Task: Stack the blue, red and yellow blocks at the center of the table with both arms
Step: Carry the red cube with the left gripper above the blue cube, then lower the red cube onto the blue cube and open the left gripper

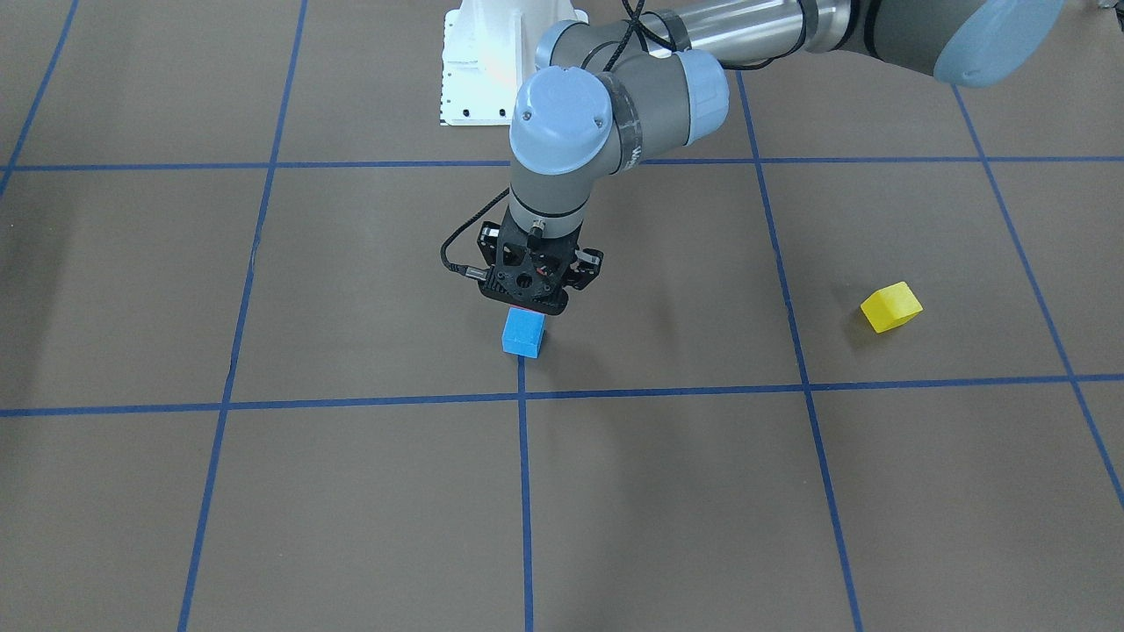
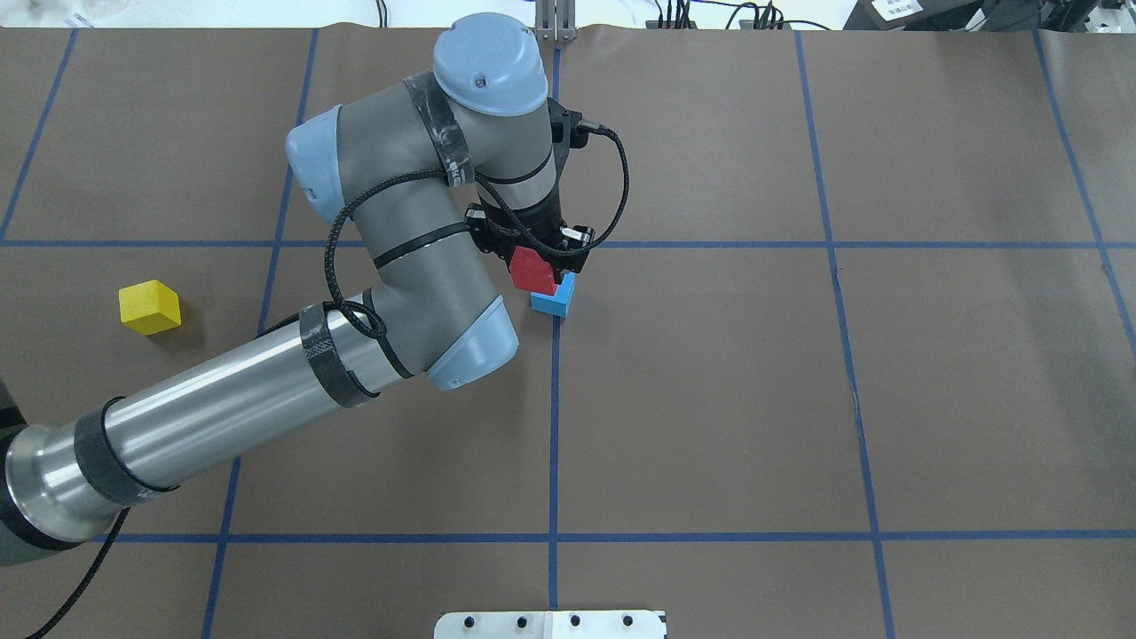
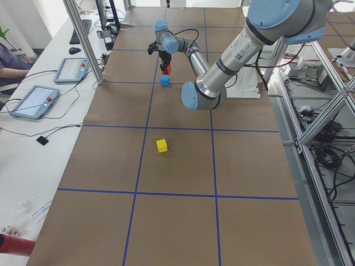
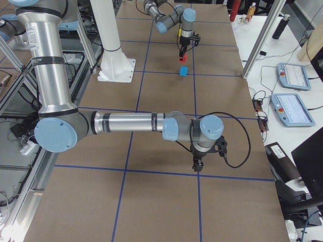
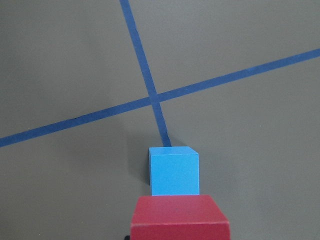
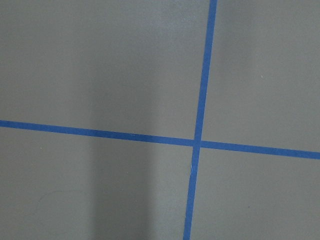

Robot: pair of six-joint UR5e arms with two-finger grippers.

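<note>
1. Red block [image 5: 180, 219] lies nearest in the left wrist view, filling the bottom edge. The left gripper [image 2: 532, 264] is clenched on it, with the block pinched between black jaws that point straight down.
2. Blue block [image 5: 174, 171] comes next, just beyond and below the red one, resting flat on the brown table [image 2: 710, 399]. Both side views show a thin gap between the two blocks, so the red one hangs above the blue one and does not touch it. From the wrist camera the two look roughly in line. In the overhead view the red block covers the blue one's upper left corner.
3. A tape crossing [image 5: 155, 95] lies past the blue block. The block sits on one of the blue lines running out from it, near the middle of the table.
4. The yellow block [image 2: 150, 307] is farther out on the robot's left side, well apart from the other two. It sits alone inside a grid square, turned at an angle to the tape lines.
5. The right arm [image 4: 126, 122] is farthest from the blocks, stretched low over the table's right end. The right gripper [image 4: 196, 165] points down beside a tape line. It shows best in the exterior right view, but I cannot tell whether it is open or closed. Its wrist camera shows only brown surface and another crossing [image 6: 196, 142].
</note>
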